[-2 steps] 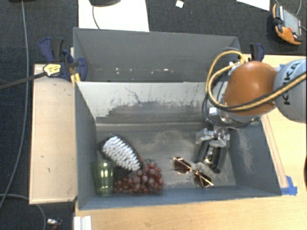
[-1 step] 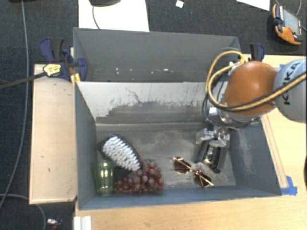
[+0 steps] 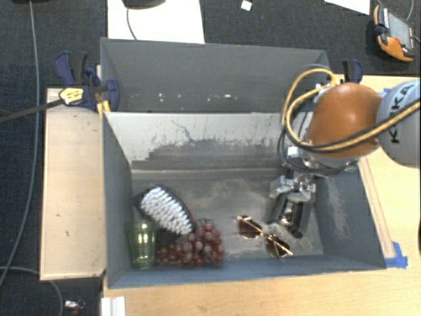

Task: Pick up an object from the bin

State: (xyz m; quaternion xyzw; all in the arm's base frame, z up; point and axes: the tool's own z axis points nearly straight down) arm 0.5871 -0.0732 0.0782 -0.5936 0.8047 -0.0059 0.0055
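Resting flat, sunglasses (image 3: 264, 236) lie just beside the fingers (image 3: 297, 224).

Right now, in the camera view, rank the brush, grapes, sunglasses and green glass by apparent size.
1. Grapes and white brush: too alike to rank.
2. Sunglasses, by span.
3. Green glass, smallest.

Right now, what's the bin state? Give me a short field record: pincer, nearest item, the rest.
pincer: low in the bin's right half, close to the floor
nearest item: sunglasses, lying on the floor just left of the pincer
left cluster: white-bristled brush, green glass and dark red grapes, bunched at the front left
bin: grey metal
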